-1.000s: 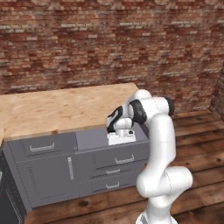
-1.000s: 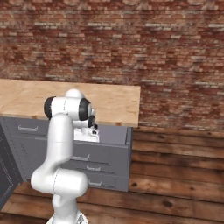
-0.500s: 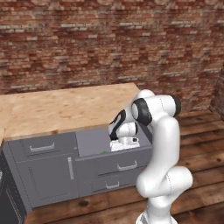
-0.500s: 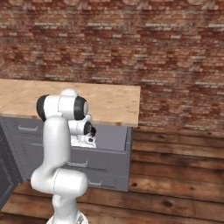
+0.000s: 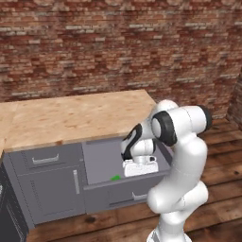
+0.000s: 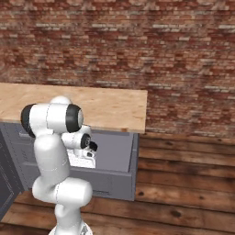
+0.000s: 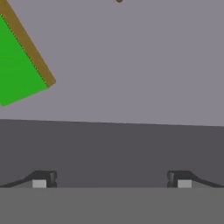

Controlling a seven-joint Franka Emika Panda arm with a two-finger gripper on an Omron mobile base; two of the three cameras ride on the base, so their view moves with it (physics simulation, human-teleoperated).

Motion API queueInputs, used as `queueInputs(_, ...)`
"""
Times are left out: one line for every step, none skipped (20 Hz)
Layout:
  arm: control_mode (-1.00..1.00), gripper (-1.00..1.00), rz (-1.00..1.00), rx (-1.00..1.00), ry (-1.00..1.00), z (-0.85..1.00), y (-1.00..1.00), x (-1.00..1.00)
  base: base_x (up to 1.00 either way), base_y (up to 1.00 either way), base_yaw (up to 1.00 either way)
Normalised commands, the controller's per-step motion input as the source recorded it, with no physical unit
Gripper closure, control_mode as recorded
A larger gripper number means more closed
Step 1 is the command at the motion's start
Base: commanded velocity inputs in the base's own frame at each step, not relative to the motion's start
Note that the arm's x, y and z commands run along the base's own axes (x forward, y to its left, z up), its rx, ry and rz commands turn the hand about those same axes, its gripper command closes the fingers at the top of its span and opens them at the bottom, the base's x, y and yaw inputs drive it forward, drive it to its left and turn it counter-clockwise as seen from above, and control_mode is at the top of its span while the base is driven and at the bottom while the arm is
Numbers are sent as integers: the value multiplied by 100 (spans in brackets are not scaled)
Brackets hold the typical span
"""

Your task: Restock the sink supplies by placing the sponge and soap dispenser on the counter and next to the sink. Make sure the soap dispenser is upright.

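I am reaching my arm down into an open drawer [image 5: 101,163] below the desk [image 5: 75,118], which is the light tan wood-grain slab over dark grey cabinets. My pincer [image 7: 111,179] is pointing down into the drawer with its two finger tips [image 7: 41,179] standing wide apart and holding nothing. The sponge [image 7: 17,65], a flat bright-green block with a brown edge, is lying on the grey drawer floor; in the hand view it is sitting at the upper left, apart from both finger tips. In the left base view the sponge [image 5: 115,178] is showing as a small green patch near the drawer's front wall, just left of my hand. A small dark-brown shape [image 7: 119,1] is touching the top edge of the hand view; I cannot tell what it is.
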Motion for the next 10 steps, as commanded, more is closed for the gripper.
queueInputs(-100, -100, 0, 0, 0, 49, 0, -84, 0, 0, 0)
queueInputs(-100, -100, 0, 0, 0, 51, 0, -73, 0, 0, 0)
queueInputs(-100, -100, 0, 0, 0, 56, 0, -56, 0, 0, 0)
queueInputs(-100, -100, 0, 0, 0, 62, 0, -17, 0, 0, 0)
queueInputs(-100, -100, 0, -1, 0, 66, 0, 0, 0, 0, 0)
queueInputs(-100, -100, 0, -3, 0, 69, 0, 30, 0, 0, 0)
queueInputs(-100, -100, 0, -2, 0, 66, 0, 59, 0, 0, 0)
queueInputs(-100, -100, 0, 0, 0, 49, 0, 85, 0, 0, 0)
queueInputs(-100, -100, 0, 0, 0, 41, 0, 94, 0, 0, 0)
queueInputs(-100, -100, 0, 0, 0, 30, 0, 100, 0, 0, 0)
